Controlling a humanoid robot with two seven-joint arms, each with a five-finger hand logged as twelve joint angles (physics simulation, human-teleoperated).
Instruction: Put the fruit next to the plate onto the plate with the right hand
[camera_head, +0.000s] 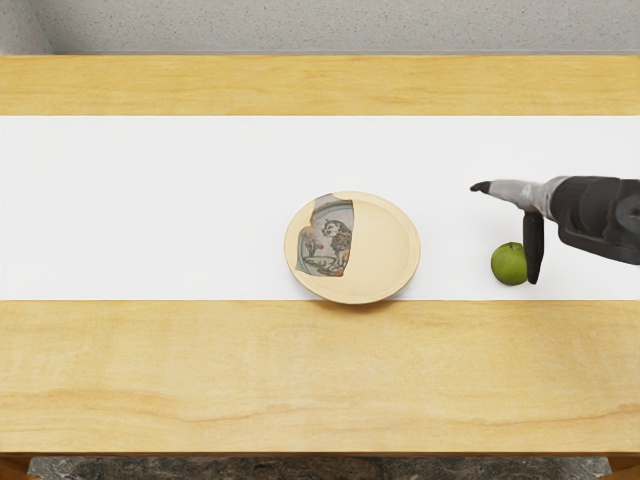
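Tabletop (320, 370) — apple (509, 263) beside right fingers (533, 250)

Nothing here can be read: no words, numbers, labels or brand marks. The only marking is on the plate (385, 250), whose left part bears a painted picture of an animal among small plants, with no legible letters in it.
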